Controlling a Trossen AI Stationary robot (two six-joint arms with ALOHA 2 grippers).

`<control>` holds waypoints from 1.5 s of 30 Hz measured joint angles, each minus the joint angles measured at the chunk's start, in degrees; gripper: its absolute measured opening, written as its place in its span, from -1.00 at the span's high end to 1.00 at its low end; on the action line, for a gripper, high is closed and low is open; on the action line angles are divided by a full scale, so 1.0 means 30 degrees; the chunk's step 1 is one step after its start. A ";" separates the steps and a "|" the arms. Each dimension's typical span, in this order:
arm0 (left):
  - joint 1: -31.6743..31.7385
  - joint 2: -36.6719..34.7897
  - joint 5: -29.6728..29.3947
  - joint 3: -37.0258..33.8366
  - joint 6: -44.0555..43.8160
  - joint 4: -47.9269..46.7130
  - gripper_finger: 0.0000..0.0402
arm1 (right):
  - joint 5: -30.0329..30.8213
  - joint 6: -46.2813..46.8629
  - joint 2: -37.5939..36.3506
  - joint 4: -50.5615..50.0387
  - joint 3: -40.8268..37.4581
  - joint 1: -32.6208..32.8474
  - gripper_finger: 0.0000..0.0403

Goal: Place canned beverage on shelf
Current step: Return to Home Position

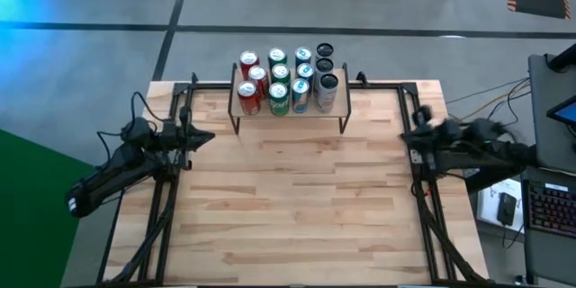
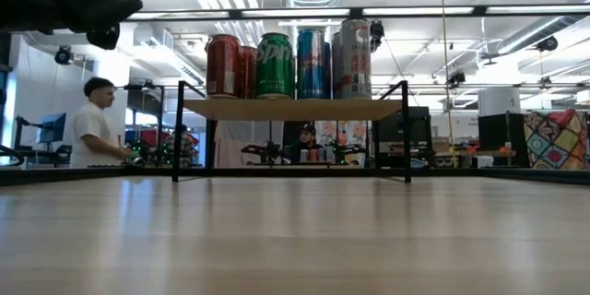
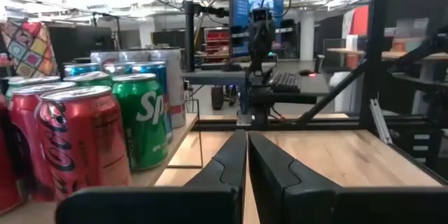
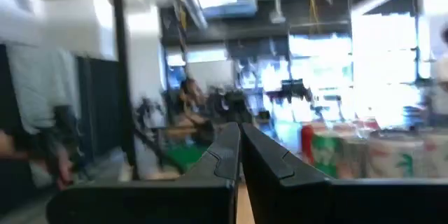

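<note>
Twelve cans [image 1: 280, 75] stand on the shelf [image 1: 288, 115], in four rows of three running front to back. Seen from above, the rows from left to right are the red cans [image 1: 248, 97], the green cans [image 1: 279, 97], the blue cans [image 1: 300, 93], and a silver can [image 1: 327, 90] with two dark-topped cans [image 1: 324, 58] behind it. The shelf sits at the middle of the table's [image 1: 297, 198] far edge. In the low view its light wood top [image 2: 295, 109] stands on thin black legs, with the cans upright and close together.

The left gripper [image 1: 202, 138] hangs over the table's left side, near the shelf's left end but apart from it. Its fingers [image 3: 231, 157] are pressed together with nothing between them. The right gripper [image 1: 409, 135] hangs over the right side, also closed and holding nothing. Beyond the table a person [image 2: 92, 124] stands at a desk.
</note>
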 joint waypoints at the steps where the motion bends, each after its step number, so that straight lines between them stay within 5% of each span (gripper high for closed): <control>1: 0.0002 -0.0016 0.0056 -0.0051 0.0029 0.0018 1.00 | 0.0208 -0.0241 -0.0011 0.0032 -0.0203 -0.0007 0.96; 7: -0.0010 -0.0010 0.0118 -0.1668 -0.0348 0.1715 1.00 | -0.0047 -0.0450 0.0649 -0.0477 -0.1378 -0.0009 0.96; 15: -0.0016 -0.0017 0.0222 -0.3896 -0.1692 0.5539 1.00 | -0.0515 0.1047 -0.0021 0.3284 -0.4480 -0.0002 0.96; 45: -0.1051 0.0165 0.1516 -0.3993 -0.1979 0.3980 1.00 | -0.0772 0.1924 0.0147 0.6789 -0.8089 -0.0002 0.96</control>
